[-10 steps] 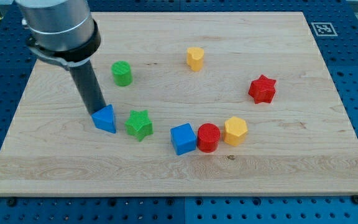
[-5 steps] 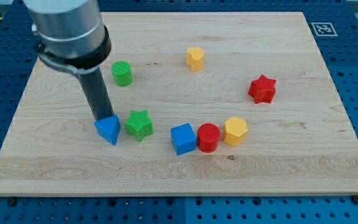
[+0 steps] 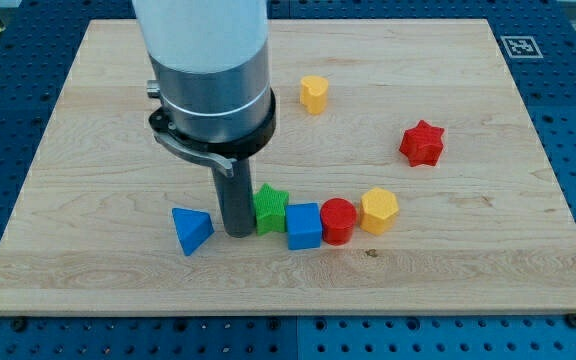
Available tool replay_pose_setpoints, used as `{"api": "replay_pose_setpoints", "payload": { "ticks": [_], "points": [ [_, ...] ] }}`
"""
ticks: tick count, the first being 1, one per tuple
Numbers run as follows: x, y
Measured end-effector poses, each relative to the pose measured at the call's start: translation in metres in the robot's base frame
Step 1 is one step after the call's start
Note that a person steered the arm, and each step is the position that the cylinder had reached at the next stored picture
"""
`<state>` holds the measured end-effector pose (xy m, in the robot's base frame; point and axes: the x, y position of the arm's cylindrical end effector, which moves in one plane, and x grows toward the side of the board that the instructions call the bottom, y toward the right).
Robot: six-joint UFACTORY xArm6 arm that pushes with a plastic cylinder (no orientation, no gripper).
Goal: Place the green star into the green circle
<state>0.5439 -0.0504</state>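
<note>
Against the view's left flank of the green star point(image 3: 271, 208), my tip point(image 3: 237, 232) is resting; no pincer exists. Green circle is probably lying hidden behind the arm.

My counter point(image 3: 448, 270) is pale wood, smooth, matt, with visible grain. The green star point(image 3: 270, 208) and the blue cube point(image 3: 304, 226) touching it look like matt, ridged plastic. My tip point(image 3: 238, 232) ends a dark, matt rod under a brushed-metal collar.
</note>
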Motion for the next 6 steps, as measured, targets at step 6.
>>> {"api": "replay_pose_setpoints", "payload": {
  "ticks": [6],
  "points": [
    [0.0,0.044]
  ]
}}
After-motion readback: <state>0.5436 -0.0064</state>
